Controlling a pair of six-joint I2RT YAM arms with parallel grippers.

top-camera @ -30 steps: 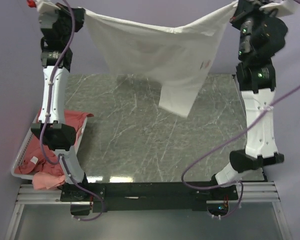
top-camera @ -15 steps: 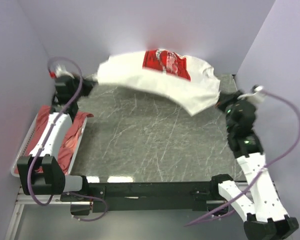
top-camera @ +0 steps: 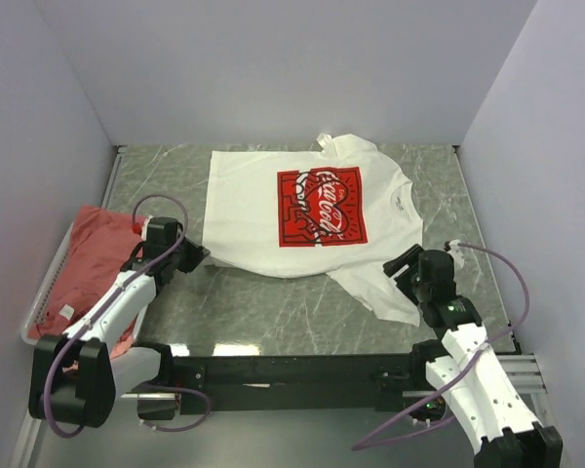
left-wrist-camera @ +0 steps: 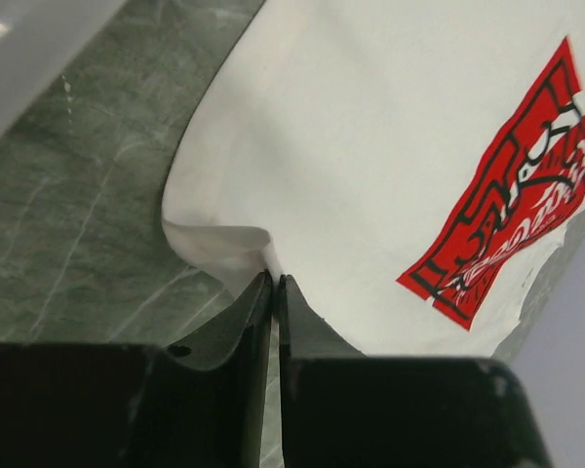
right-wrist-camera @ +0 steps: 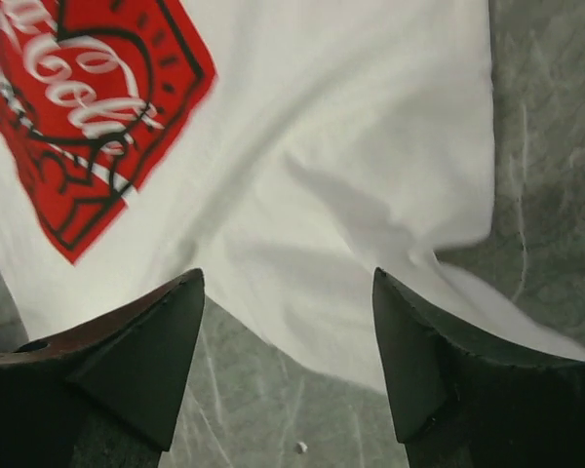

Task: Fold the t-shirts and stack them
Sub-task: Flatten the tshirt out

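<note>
White t-shirt lies flat, face up, on the surface, toward the far edge and roughly centred. Its red print faces up, the collar points at the far edge and the hem runs along the left side. It is spread out, which reads as the lay-flat step before any fold; no fold made yet. Left claw sits low at the shirt's near-left hem corner. In the left wrist view its jaws are almost together with only a slit between, and the cloth edge bunches right at the tips. Cannot tell if the left claw is pinching the hem or has just let it slip. Right claw is down by the near-right sleeve. In the right wrist view it is released, jaws wide, nothing between them, and the sleeve lies just past the tips, slightly rumpled. Both claws sit at the shirt's near corners, likely because those were the hold points for spreading it. Pink t-shirts are heaped in the basket off the left edge, unfolded, waiting their turn. Next move is probably a regrip for the first fold; the crooked near sleeve may need tucking first.
</note>
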